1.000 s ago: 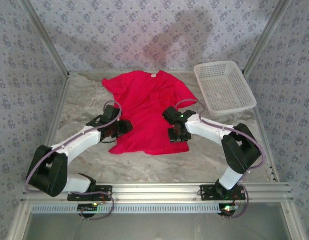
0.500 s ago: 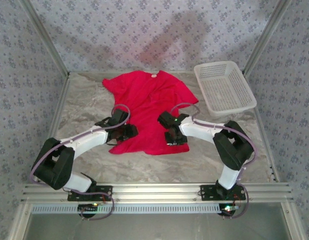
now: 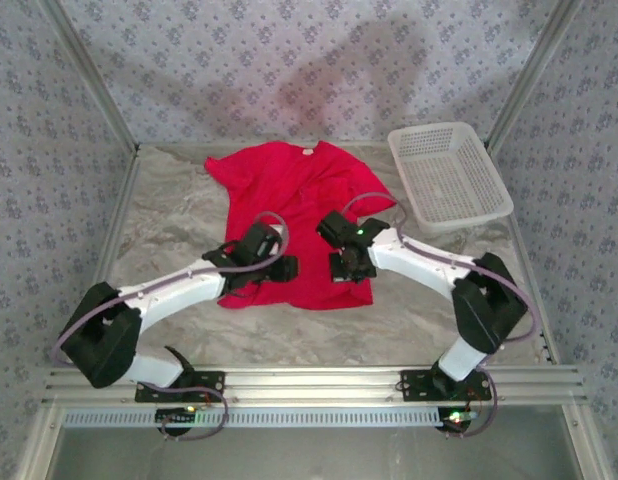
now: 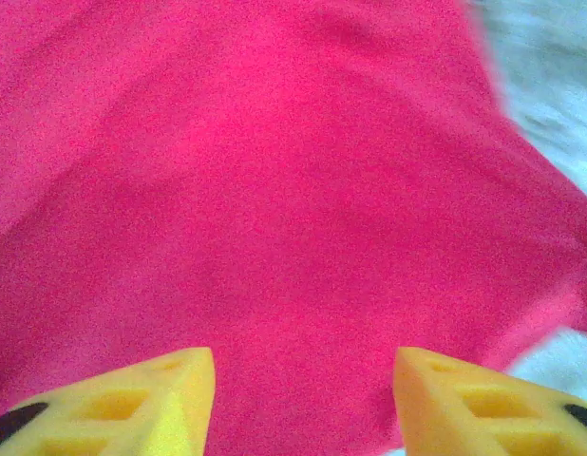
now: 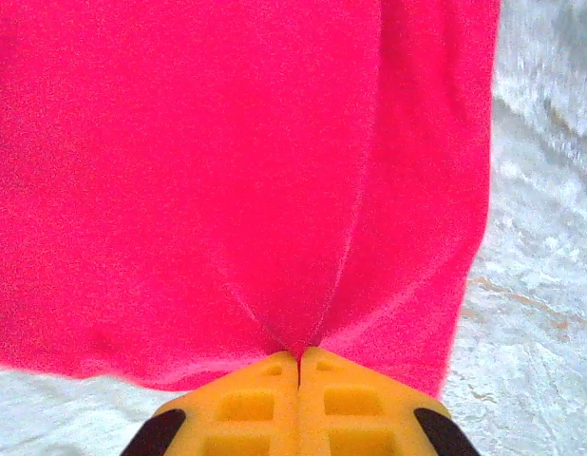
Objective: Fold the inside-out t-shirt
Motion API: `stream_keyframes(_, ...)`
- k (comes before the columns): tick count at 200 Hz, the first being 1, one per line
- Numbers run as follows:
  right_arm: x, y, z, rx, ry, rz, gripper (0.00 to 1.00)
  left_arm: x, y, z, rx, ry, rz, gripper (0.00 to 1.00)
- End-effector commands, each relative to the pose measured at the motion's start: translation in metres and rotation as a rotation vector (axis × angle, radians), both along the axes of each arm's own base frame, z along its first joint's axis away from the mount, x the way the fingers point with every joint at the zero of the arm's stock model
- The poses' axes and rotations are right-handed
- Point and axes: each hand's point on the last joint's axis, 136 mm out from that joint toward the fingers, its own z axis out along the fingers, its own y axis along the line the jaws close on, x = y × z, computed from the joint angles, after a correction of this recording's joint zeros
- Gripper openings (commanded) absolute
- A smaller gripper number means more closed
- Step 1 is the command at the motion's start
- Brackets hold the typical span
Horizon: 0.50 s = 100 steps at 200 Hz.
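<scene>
The inside-out t-shirt (image 3: 301, 198) lies spread on the table, bright red, collar and small white tag (image 3: 307, 150) toward the back. My left gripper (image 3: 282, 268) is over its lower left part. In the left wrist view its yellow fingers (image 4: 170, 399) stand wide apart above flat red cloth (image 4: 274, 190), so the left gripper (image 4: 303, 366) is open with nothing between them. My right gripper (image 3: 346, 270) is at the lower right hem. In the right wrist view the right gripper (image 5: 298, 356) is shut, pinching a raised fold of the red cloth (image 5: 227, 142).
A white mesh basket (image 3: 449, 175) stands at the back right, apart from the shirt. Pale marbled table surface (image 3: 169, 215) surrounds the garment. Patterned walls and metal frame posts close in the back and both sides.
The left arm has swung right, further onto the shirt's lower edge, and its fingers have widened. The right gripper has closed on a fold of cloth near the hem.
</scene>
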Motion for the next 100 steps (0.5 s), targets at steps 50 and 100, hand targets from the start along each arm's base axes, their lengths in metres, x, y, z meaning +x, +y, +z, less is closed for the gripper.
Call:
stream_keyframes(50,-0.003,0.003,0.04,0.204,0.018,-0.01,0.0,-0.033,-0.06,0.025,0.053,-0.439,-0.396,0.74)
stream_keyframes(100,-0.005,0.007,0.051,0.271,0.02,0.001,0.0,-0.007,-0.069,-0.001,0.193,-0.494,-0.353,0.76)
